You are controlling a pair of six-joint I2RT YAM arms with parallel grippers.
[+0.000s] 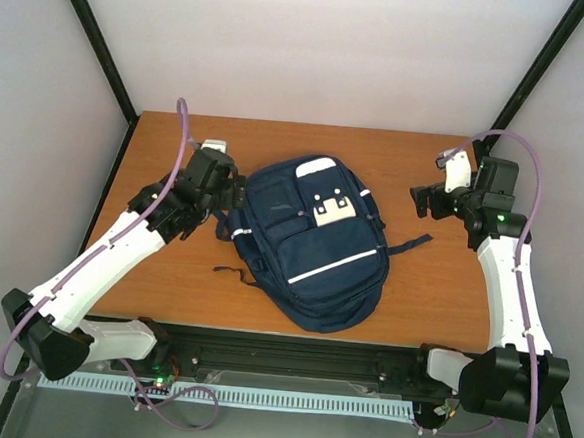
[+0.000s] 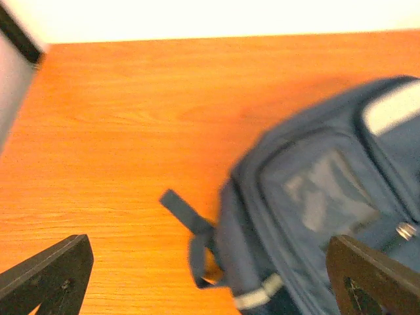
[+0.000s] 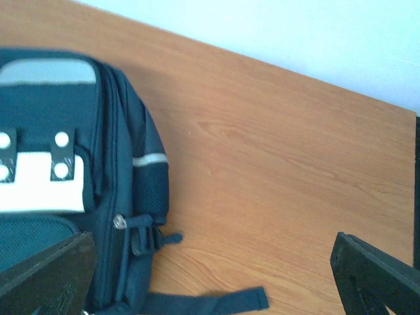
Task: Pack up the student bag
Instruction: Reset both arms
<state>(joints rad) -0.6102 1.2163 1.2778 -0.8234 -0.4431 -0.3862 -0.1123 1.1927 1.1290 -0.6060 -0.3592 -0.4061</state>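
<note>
The student bag, a navy backpack with white stripes and a white patch, lies flat in the middle of the wooden table, closed. My left gripper hovers at the bag's upper left edge, open and empty. In the left wrist view the bag is blurred at the right, with a short strap on the wood. My right gripper is open and empty, over bare table to the right of the bag. The right wrist view shows the bag, its zipper pull and a loose strap.
The wooden table is framed by white walls with black corner posts. A dark strap trails from the bag's right side and another from its left. The arm bases sit on a black rail at the near edge.
</note>
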